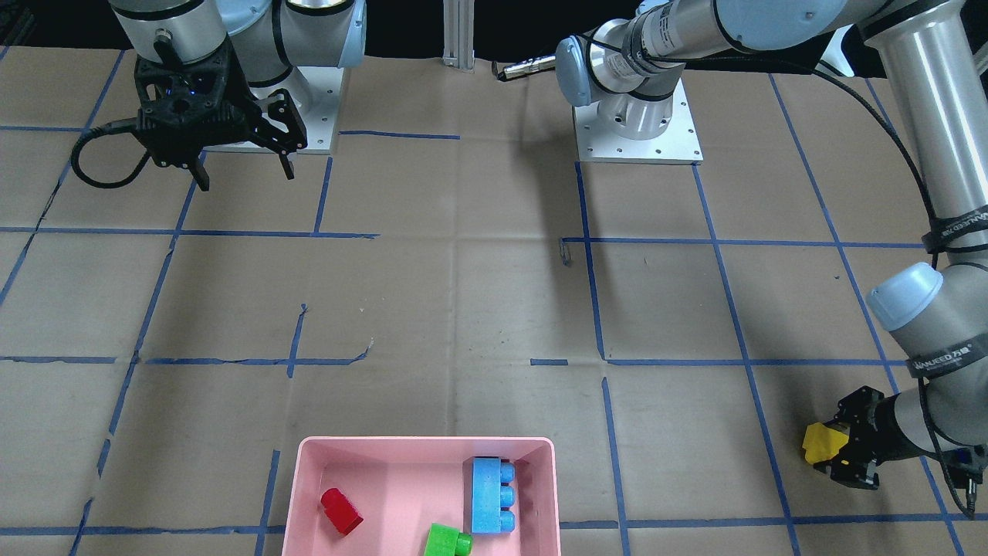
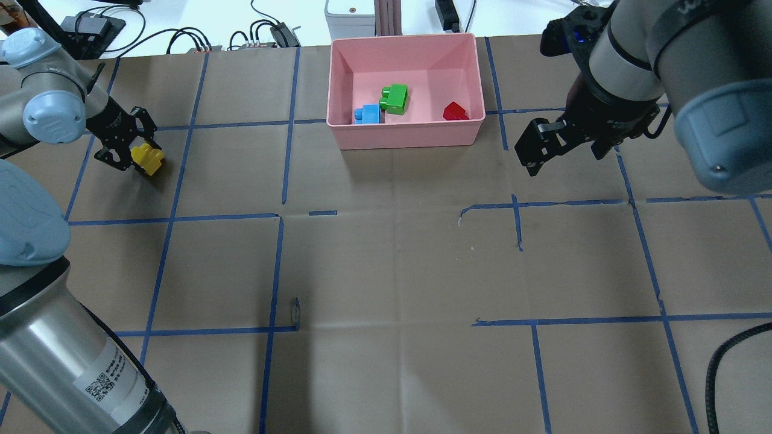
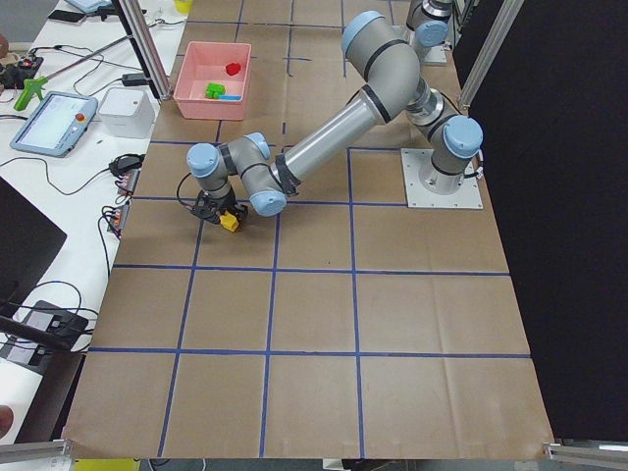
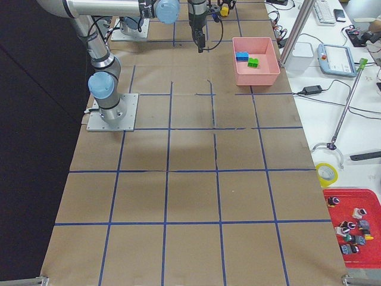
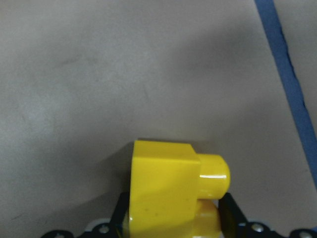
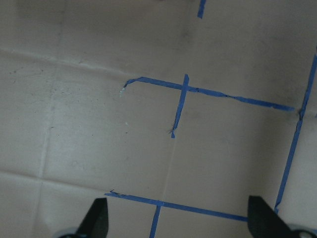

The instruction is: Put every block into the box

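Left end effector [image 2: 137,154] clamped on the yellow block [image 2: 149,159] over the bench's [image 2: 386,271] far left, studs facing right, pink box [image 2: 404,134] far centre holding blue block [image 2: 367,114], long axis near-to-far, green block [image 2: 395,98], red block [image 2: 455,112], right end effector [image 2: 566,161] spread wide, empty, right of the box

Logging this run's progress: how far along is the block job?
Done: the red block, blue block and green block lie in the box. In hand: the left gripper is shut on the yellow block, away from the box. Left: bring it over and drop it in. The right gripper is open.
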Robot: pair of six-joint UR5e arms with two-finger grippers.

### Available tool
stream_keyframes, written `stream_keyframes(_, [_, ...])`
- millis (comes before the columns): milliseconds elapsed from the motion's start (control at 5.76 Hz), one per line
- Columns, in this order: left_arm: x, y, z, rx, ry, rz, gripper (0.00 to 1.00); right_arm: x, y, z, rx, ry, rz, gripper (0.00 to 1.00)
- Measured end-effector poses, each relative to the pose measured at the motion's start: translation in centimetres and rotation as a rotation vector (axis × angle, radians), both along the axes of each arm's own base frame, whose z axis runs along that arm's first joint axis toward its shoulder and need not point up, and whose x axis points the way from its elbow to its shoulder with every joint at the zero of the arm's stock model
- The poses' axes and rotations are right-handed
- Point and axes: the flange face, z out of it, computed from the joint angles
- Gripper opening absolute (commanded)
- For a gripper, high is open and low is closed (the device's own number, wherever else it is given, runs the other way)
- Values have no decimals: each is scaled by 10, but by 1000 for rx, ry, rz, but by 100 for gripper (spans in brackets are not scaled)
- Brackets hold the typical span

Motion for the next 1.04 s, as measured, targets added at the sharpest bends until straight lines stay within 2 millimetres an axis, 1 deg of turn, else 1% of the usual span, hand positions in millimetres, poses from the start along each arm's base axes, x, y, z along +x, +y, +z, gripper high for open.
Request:
stream_keyframes(174, [2,-3,17,-24,-11,-16,13,0,7,0,17,5,-105,100])
stream_keyframes(347, [2,-5,54,-59,-28,-61,13,1,9,1,23,3,-157,100])
stream_keyframes(521, [-2,-3,99,-78,-39,-121,13,1,9,0,27,0,-174,100])
stream_keyframes(694, [-15,-3,144,-85,-42,-217,13,1,8,-2,31,-1,-178,100])
stream_keyframes(868, [-43,-10,179,-98,-46,-342,12,2,8,-3,29,-2,-179,100])
stream_keyframes(1041, [-88,-21,202,-115,-49,-461,12,2,7,-3,25,-3,-179,100])
